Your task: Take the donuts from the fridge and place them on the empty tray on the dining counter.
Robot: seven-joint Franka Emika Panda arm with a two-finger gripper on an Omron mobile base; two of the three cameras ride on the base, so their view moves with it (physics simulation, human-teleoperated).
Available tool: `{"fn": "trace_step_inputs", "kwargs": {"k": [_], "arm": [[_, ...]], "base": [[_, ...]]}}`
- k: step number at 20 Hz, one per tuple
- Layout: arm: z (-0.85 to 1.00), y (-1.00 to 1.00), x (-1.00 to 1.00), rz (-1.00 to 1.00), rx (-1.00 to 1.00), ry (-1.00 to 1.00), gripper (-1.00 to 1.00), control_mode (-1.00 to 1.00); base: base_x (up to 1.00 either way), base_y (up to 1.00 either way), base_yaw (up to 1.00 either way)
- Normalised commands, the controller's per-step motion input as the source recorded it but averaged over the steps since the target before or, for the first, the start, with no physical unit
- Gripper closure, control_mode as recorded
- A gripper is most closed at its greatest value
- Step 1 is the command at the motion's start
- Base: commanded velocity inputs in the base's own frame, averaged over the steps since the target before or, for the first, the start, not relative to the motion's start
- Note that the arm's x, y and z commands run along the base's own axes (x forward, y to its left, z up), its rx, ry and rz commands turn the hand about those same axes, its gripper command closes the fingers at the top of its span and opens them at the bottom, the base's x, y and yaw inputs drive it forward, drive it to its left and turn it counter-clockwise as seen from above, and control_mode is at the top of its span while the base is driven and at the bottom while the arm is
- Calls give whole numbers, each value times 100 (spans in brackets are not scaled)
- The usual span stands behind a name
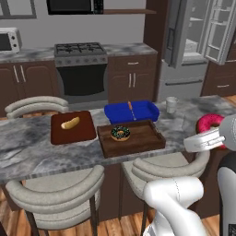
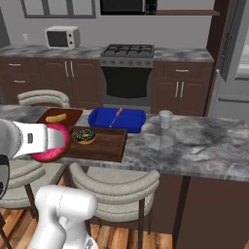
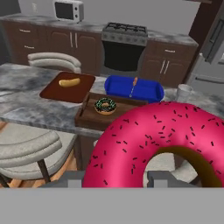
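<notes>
A red-frosted donut (image 3: 144, 140) with dark sprinkles looms large in the hand view, and my gripper (image 3: 116, 181) is shut on it. That donut (image 1: 209, 123) hangs at the right end of the dining counter (image 1: 37, 147) in the left base view, held above a stool in the right base view (image 2: 51, 146). The chocolate donut (image 1: 120, 133) lies inside the dark wooden tray (image 1: 152, 143) at mid counter, to the left of and beyond my gripper (image 1: 213, 134). The grey fridge (image 1: 184, 50) stands at the back right with its upper doors open.
Behind the tray sits a blue oblong dish (image 1: 131, 112). To its left a reddish board (image 1: 57, 131) carries a bread roll (image 1: 70, 123). A pale cup (image 1: 171, 104) stands right of the dish. Grey padded stools (image 1: 55, 193) line the near side of the counter.
</notes>
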Motion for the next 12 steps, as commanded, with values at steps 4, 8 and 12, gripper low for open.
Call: {"fn": "trace_step_inputs", "kwargs": {"k": [4, 8, 12], "arm": [[0, 0, 0, 0, 0, 0, 100, 100], [0, 0, 0, 0, 0, 0, 100, 100], [-20, -2, 91, 2, 7, 17, 100, -100]], "base": [[92, -6, 1], [35, 0, 0], [0, 0, 0]]}}
